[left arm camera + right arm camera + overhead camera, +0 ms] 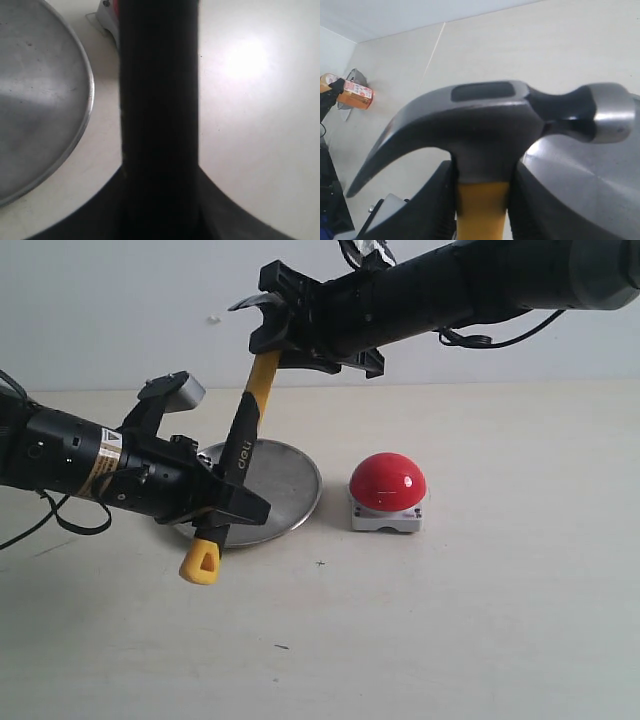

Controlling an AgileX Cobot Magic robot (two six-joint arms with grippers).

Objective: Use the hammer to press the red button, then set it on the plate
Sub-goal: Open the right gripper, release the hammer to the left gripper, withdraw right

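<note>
A: We saw right gripper (262, 312) high above the plate (292, 472), clamped on the hammer (243, 440) just under its head.
B: Yes, left gripper (228, 508) was at the plate's rim, closed round the handle. In the exterior view we couldn't see the head; red button (388, 482) sat beside the plate.

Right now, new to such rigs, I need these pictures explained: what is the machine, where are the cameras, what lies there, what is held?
It is a robot with two arms, each ending in jaws. One picture comes from a camera off the arms; the other two come from cameras on the wrists, looking along the jaws. On the table lie a plate and a red button, side by side, apart. The jaws of the left arm grip the hammer low on its handle, those of the right arm just under its head, holding it tilted by the plate.
</note>
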